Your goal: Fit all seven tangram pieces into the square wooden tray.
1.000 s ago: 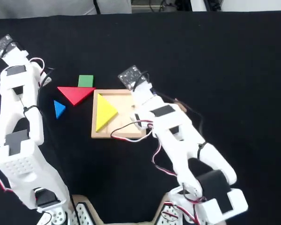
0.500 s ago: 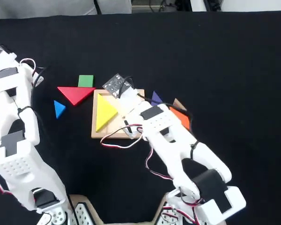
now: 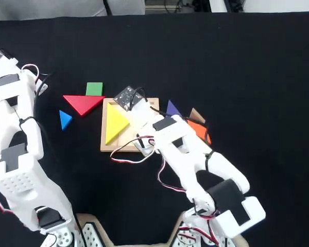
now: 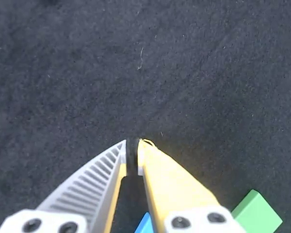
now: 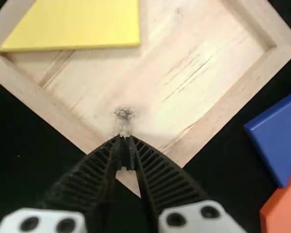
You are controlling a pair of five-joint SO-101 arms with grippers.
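Left gripper and right gripper are seen closed, empty. The red triangle, upper left beside the wooden tray, is judged light, rigid, thin; its edges should be pinched.

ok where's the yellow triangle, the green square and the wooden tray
yellow triangle (image 3: 115, 123), high view, middle of its top face
green square (image 3: 94, 89), high view, centre of its top face
wooden tray (image 5: 184, 82), right wrist view, bare floor beside the yellow piece

No readable text — no labels.
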